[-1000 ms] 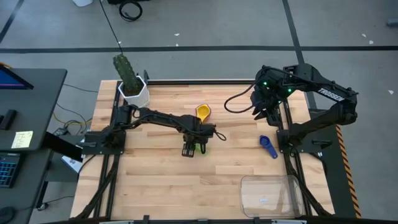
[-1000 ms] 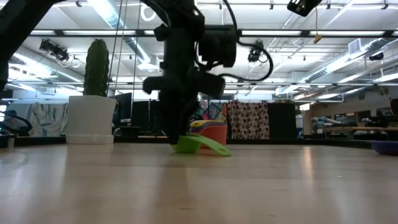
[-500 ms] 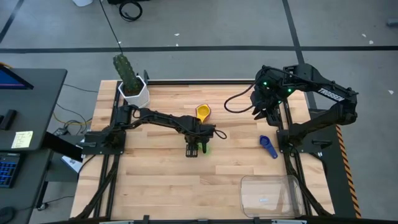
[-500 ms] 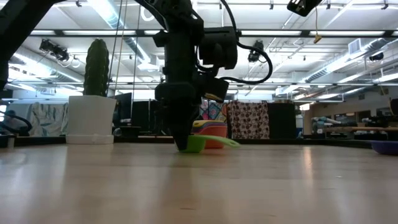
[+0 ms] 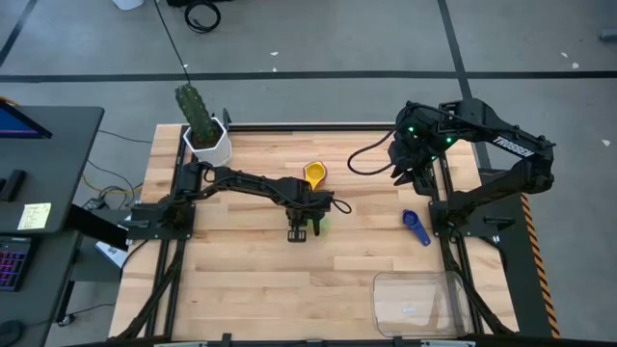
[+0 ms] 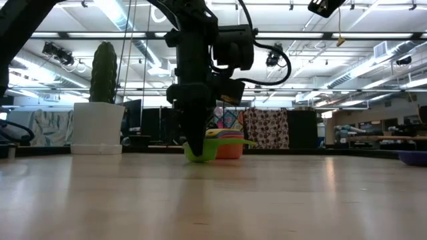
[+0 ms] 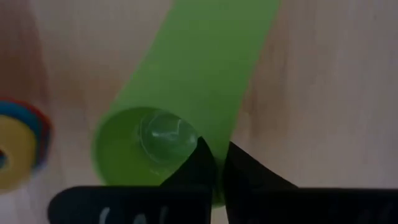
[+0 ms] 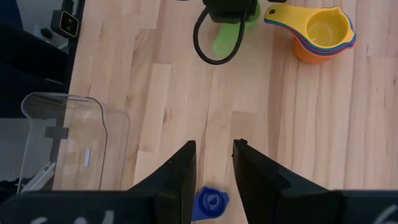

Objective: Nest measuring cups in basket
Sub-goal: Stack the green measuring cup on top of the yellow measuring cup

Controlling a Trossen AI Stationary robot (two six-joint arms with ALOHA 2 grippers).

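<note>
- High view: the left pincer (image 5: 300,232) sat low at mid-desk, and its fingers, which had stood spread over the green cup (image 5: 316,226) a second before, had come together on the cup's wall. The yellow-topped stack (image 5: 315,174) stood just behind it, the blue cup (image 5: 415,226) lay well apart toward the right arm, and the basket (image 5: 421,304) waited at the desk's (image 5: 241,289) near right corner, with no cup seen in it.
- Low view: the left pincer's tip pressed down at the green cup (image 6: 208,149), which had swung since a second ago, its handle now pointing away from the pincer; the stack (image 6: 228,143) showed just behind it. The cup looked to rest on the desk, not yet lifted.
- Left wrist view: the dark fingers (image 7: 198,163) pinched the rim of the green cup (image 7: 186,93), one inside the bowl and one outside.
- Right wrist view: the right pincer (image 8: 213,163) hung partly spread and empty above the blue cup (image 8: 209,204), waiting at the desk's far right edge.
- Judgement: with the grip just made, the green cup seemed ready to be carried to the stack or the basket; nesting had barely begun for it.
</note>
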